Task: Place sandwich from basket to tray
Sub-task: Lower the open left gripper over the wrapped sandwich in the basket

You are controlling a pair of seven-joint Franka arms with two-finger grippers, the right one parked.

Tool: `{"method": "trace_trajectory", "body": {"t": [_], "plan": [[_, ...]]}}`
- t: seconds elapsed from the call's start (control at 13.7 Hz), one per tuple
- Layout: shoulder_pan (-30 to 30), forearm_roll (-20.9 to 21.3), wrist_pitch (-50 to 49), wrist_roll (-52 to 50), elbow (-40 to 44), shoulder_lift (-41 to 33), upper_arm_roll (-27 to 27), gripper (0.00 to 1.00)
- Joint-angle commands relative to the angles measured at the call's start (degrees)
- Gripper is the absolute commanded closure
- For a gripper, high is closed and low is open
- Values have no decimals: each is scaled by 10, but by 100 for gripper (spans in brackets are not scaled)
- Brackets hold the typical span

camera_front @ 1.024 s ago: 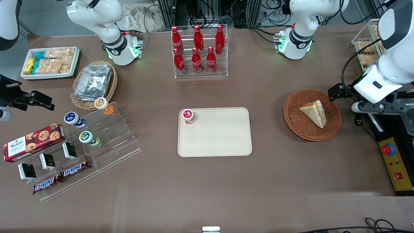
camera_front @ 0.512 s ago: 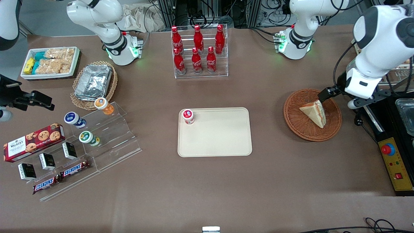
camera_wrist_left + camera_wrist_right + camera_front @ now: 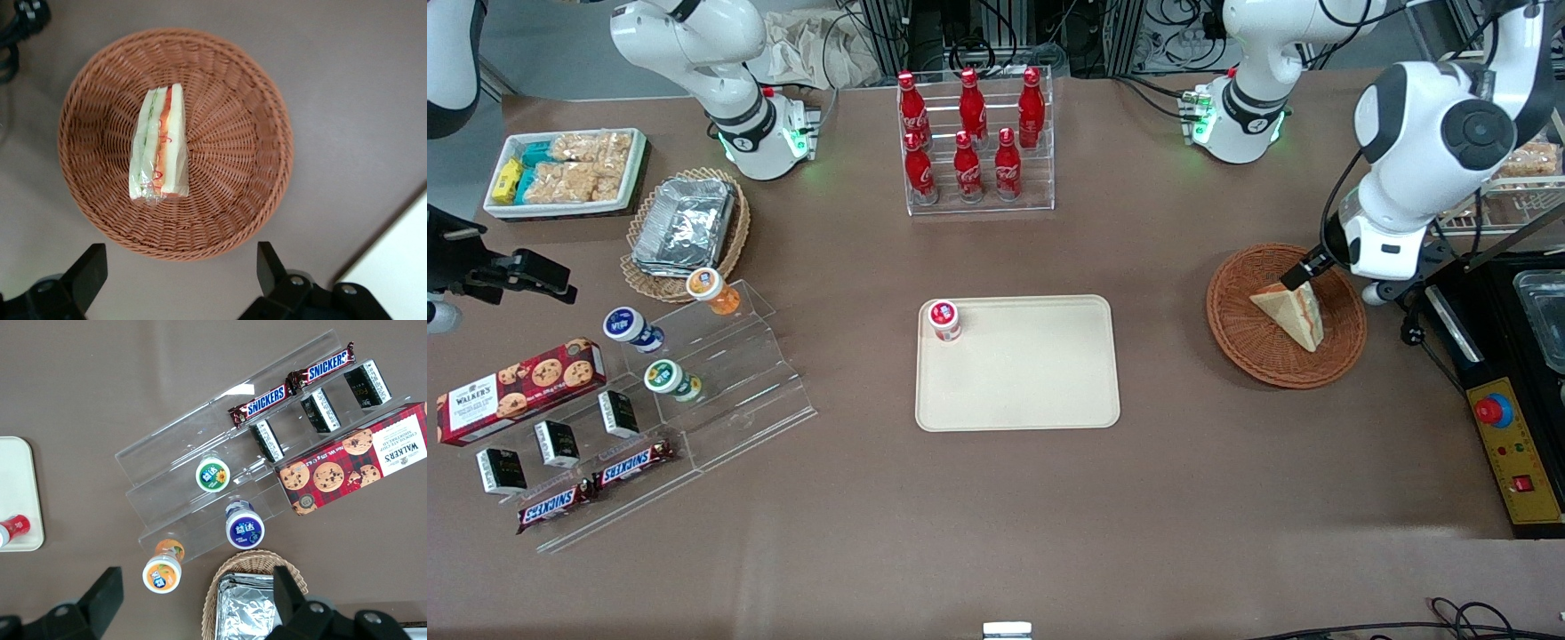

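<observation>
The sandwich [image 3: 1291,309] is a pale bread wedge with red, orange and green layers, and it lies in the round reddish-brown wicker basket [image 3: 1249,356] toward the working arm's end of the table. The left wrist view looks straight down on the sandwich [image 3: 160,143] inside the basket [image 3: 267,133]. My left gripper [image 3: 1303,270] hangs above the basket's rim, at the edge farther from the front camera, close to the sandwich's tip. Its black fingers [image 3: 267,263] stand wide apart, so the gripper [image 3: 179,267] is open and holds nothing. The cream tray [image 3: 1032,382] lies mid-table, and a corner of the tray [image 3: 400,267] shows in the wrist view.
A small red-capped bottle [image 3: 943,320] stands on the tray's corner. A rack of cola bottles [image 3: 974,142] stands farther back. A yellow control box [image 3: 1516,444] and a metal container [image 3: 1543,311] sit beside the basket. An acrylic snack stand [image 3: 694,382] lies toward the parked arm's end.
My left gripper has come down lower over the basket's rim, near the sandwich's tip. The sandwich and basket have not moved.
</observation>
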Motion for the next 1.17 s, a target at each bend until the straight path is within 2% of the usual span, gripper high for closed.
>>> {"method": "trace_trajectory", "body": {"t": [0.0, 0.44, 1.1], "plan": [[0, 5, 47, -42, -34, 20, 1, 0], [51, 3, 107, -46, -39, 105, 3, 0], [53, -2, 160, -49, -38, 186, 3, 1]]}}
